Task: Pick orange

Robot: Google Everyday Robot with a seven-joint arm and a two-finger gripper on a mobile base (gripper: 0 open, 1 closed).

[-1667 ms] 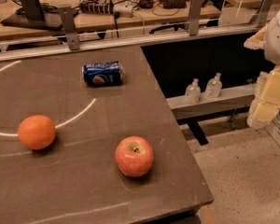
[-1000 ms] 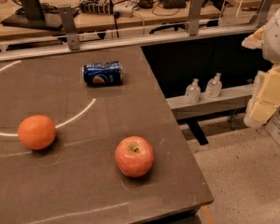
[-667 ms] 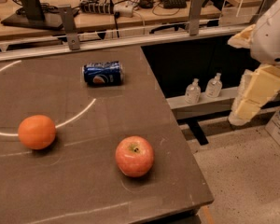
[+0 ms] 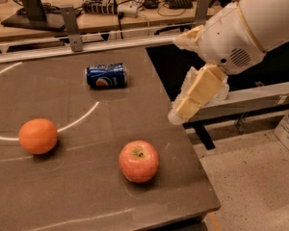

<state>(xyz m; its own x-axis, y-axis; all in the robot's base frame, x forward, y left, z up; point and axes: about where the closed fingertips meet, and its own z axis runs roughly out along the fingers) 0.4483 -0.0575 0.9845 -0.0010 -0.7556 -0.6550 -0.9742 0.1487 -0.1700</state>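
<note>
The orange (image 4: pixel 38 136) is round and evenly orange and rests on the dark grey table (image 4: pixel 86 191) at its left side. My gripper (image 4: pixel 180 113) hangs from the white arm (image 4: pixel 250 23) at the table's right edge. It is well to the right of the orange and above and right of the apple. It holds nothing that I can see.
A red-pink apple (image 4: pixel 139 161) sits on the table near the front right. A blue soda can (image 4: pixel 106 75) lies on its side toward the back. A rail and a bench with cables (image 4: pixel 111 6) run behind. The floor (image 4: pixel 255 177) drops off to the right.
The arm has swung in from the far right toward the table, and the gripper now hangs at the table's right edge. The orange, apple and can have not moved.
</note>
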